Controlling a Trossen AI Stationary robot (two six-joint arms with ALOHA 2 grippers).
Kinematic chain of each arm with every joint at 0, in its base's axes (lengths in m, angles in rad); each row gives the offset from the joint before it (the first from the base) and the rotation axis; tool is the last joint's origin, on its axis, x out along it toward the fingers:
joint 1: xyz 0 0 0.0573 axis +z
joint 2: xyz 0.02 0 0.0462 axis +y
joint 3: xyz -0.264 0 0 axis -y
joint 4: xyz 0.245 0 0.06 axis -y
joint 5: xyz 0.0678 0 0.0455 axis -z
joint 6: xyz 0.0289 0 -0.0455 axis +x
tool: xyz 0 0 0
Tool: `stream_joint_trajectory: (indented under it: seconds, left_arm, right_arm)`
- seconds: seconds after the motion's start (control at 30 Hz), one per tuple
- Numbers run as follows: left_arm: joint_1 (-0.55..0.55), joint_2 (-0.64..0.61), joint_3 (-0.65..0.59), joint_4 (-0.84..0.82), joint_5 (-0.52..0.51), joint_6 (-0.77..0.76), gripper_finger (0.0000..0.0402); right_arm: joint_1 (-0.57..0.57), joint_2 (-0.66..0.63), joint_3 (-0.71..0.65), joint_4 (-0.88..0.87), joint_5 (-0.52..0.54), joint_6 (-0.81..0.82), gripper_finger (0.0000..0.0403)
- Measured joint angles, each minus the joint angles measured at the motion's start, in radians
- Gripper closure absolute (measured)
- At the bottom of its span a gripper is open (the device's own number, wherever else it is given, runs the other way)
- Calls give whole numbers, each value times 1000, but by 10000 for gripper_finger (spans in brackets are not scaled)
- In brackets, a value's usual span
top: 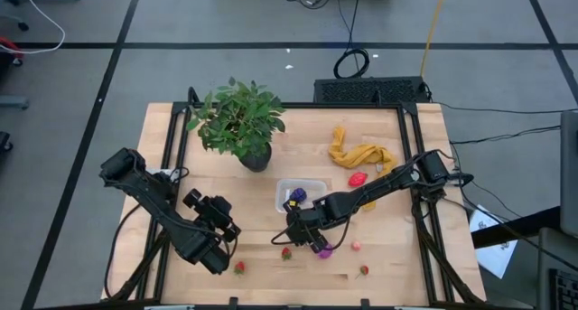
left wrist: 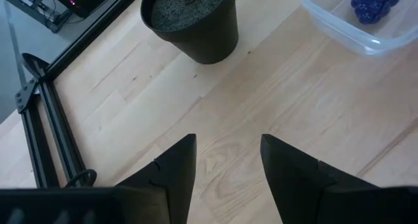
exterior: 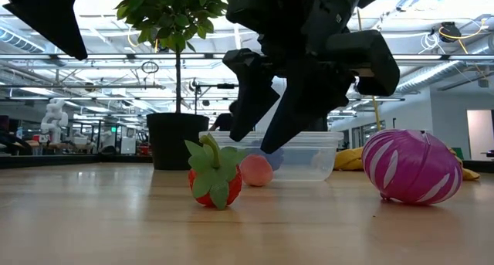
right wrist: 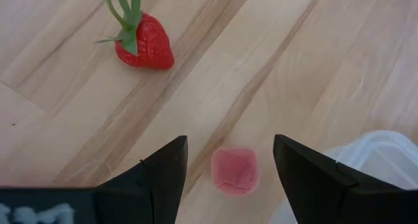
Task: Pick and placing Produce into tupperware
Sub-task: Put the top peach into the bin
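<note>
The clear tupperware (top: 302, 185) sits mid-table and holds a blue-purple bumpy fruit (top: 296, 196). My right gripper (right wrist: 228, 142) hovers open just in front of its near-left corner (right wrist: 385, 152). The fingers stand on either side of a pink fruit (right wrist: 235, 170) on the table without touching it. A red strawberry (right wrist: 145, 48) lies a little nearer the front edge. In the low view the same gripper (exterior: 266, 145) hangs above the pink fruit (exterior: 255, 171). My left gripper (left wrist: 227, 138) is open over bare wood, left of the tupperware (left wrist: 346, 28).
A potted plant (top: 239, 120) stands far-left of the tupperware, and a yellow cloth (top: 361, 155) with a red-magenta fruit (top: 358, 179) lies to its right. More strawberries (top: 239, 267) (top: 364, 270), a magenta fruit (top: 323, 251) and a pink one (top: 356, 246) lie near the front edge.
</note>
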Motion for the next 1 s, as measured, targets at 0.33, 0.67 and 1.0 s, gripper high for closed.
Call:
stream_joint_trajectory:
  seconds: [0.33,0.67,1.0]
  left_arm:
    - [0,0,0,7,0,0,224]
    - [0,0,0,12,-1,0,224]
    - [0,0,0,26,-1,9,224]
  right_arm:
    - [0,0,-4,2,0,25,183]
    - [0,0,-27,8,0,44,183]
    - [-9,66,-26,32,-1,41,184]
